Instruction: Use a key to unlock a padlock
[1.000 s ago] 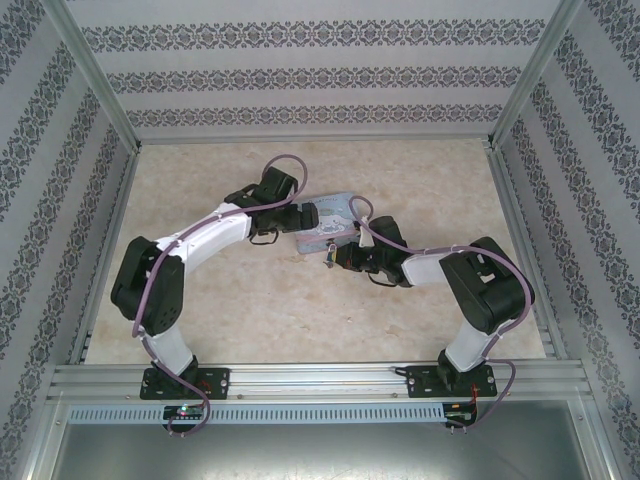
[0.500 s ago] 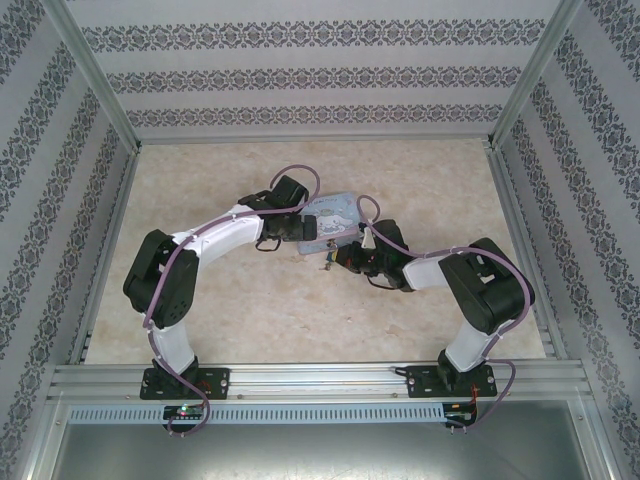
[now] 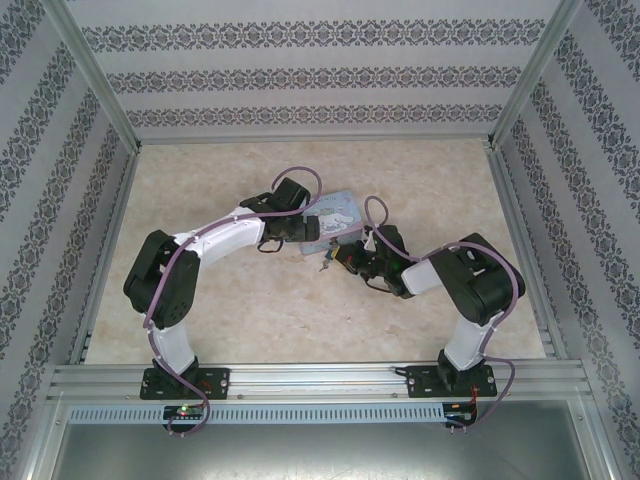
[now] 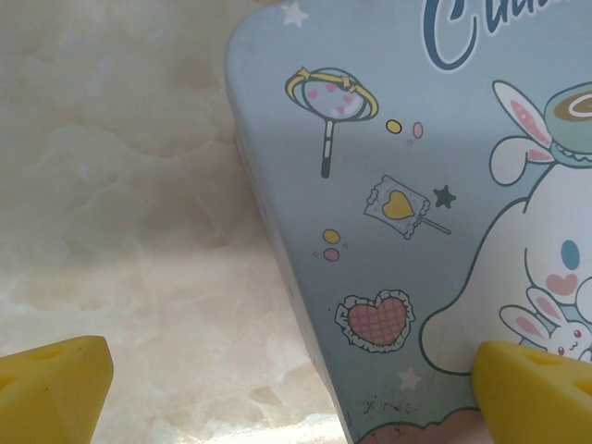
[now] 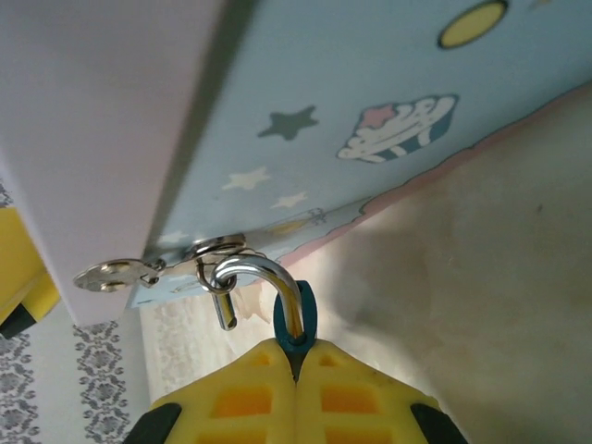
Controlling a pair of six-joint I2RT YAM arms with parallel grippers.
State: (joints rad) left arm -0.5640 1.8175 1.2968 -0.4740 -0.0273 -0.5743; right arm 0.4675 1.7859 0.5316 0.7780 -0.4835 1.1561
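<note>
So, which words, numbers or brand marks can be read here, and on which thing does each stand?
"C...": dark blue script on the tin lid, cut by the picture's top edge; only the first letter is sure.
No text readable on the padlock.
From above, the tin's print is too small to read.

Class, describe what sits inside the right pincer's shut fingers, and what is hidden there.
The padlock shows as a sliver of dark blue body in the right pincer, its silvery shackle hooked through the clasp of the tin. The yellow fingers cover the rest of it.
</note>
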